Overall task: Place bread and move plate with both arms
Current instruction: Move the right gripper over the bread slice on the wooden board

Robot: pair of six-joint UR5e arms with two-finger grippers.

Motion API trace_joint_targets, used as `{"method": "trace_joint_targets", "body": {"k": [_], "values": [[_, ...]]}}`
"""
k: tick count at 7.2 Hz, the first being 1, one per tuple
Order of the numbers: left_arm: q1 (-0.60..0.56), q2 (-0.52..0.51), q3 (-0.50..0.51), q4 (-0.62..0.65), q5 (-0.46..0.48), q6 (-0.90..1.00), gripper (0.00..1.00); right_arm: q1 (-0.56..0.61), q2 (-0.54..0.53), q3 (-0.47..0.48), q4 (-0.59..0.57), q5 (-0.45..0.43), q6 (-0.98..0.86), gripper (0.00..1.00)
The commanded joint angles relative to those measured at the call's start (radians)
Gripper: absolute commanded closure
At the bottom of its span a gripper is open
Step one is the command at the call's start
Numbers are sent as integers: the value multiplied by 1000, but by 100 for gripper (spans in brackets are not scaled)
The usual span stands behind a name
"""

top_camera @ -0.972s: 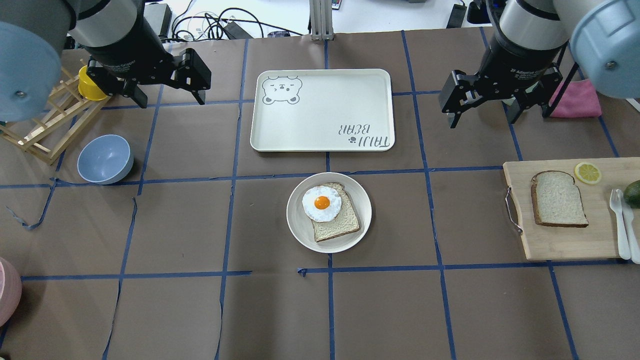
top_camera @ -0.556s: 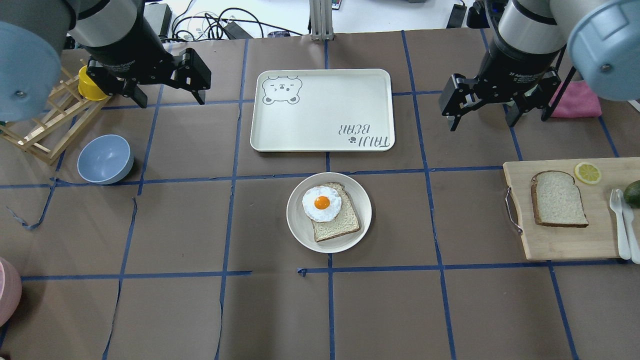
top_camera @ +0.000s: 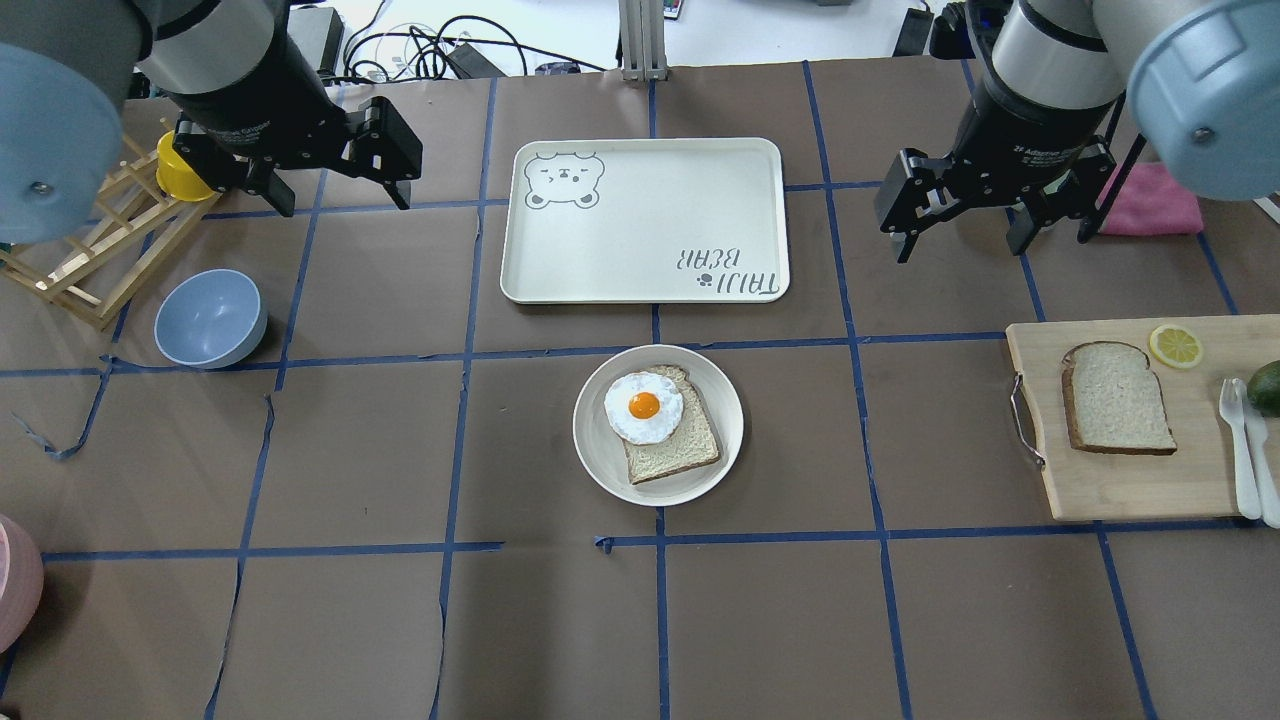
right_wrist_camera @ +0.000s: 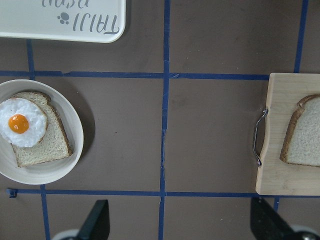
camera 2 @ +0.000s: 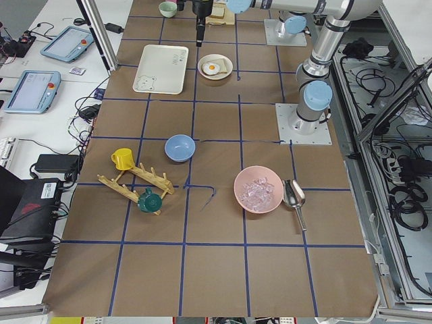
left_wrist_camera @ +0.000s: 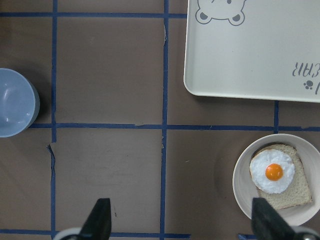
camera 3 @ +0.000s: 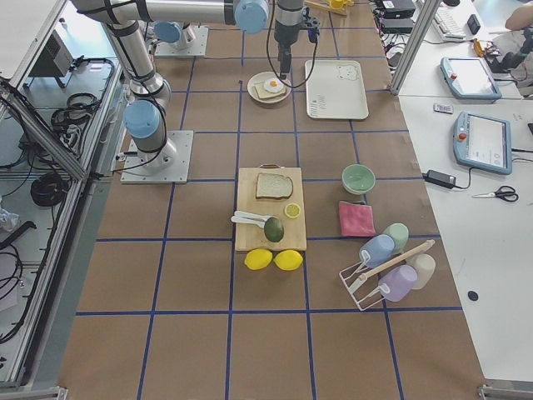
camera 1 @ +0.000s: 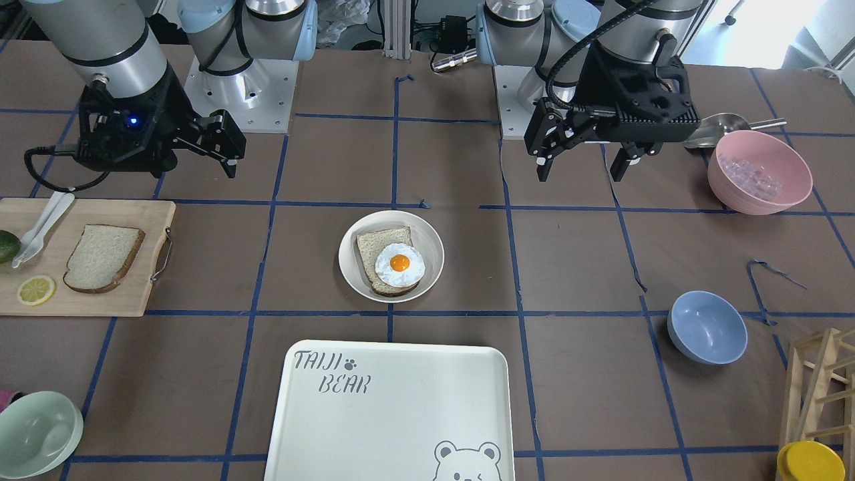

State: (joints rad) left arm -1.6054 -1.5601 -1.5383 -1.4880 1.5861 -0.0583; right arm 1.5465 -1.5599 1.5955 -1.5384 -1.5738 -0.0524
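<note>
The bread (top_camera: 1117,398) lies flat on a wooden cutting board at the right; it also shows in the front view (camera 1: 103,257) and the right wrist view (right_wrist_camera: 305,132). The plate (top_camera: 603,468) sits mid-table and holds a darker slice topped with a fried egg (top_camera: 643,406). My left gripper (top_camera: 345,205) is open and empty, hovering at the far left, well away from the plate. My right gripper (top_camera: 960,252) is open and empty, hovering beyond the board, apart from the bread.
The bear-print tray (top_camera: 645,220) lies just beyond the plate. The cutting board (top_camera: 1120,490) also carries a lemon slice (top_camera: 1175,345), white cutlery (top_camera: 1245,440) and an avocado. A blue bowl (top_camera: 210,318), wooden rack (top_camera: 90,250) and yellow cup stand at the left. A pink cloth (top_camera: 1155,200) lies far right.
My right arm has shifted slightly left in the overhead view, gripper still open. The left arm, bread and plate have not moved.
</note>
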Motion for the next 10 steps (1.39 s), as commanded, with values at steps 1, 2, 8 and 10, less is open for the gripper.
{"method": "trace_joint_targets", "body": {"k": [1,2,8,10], "values": [[-1,0,0,0,2,0,0,-34,26,29,-8,-3,-6,0],[1,0,0,0,0,0,0,-84,30,82,-17,-3,-6,0],[-1,2,0,-2,2,0,0,-314,153,198,-230,-127,-87,28],[-1,2,0,-3,2,0,0,-353,236,198,-293,-143,-125,28]]}}
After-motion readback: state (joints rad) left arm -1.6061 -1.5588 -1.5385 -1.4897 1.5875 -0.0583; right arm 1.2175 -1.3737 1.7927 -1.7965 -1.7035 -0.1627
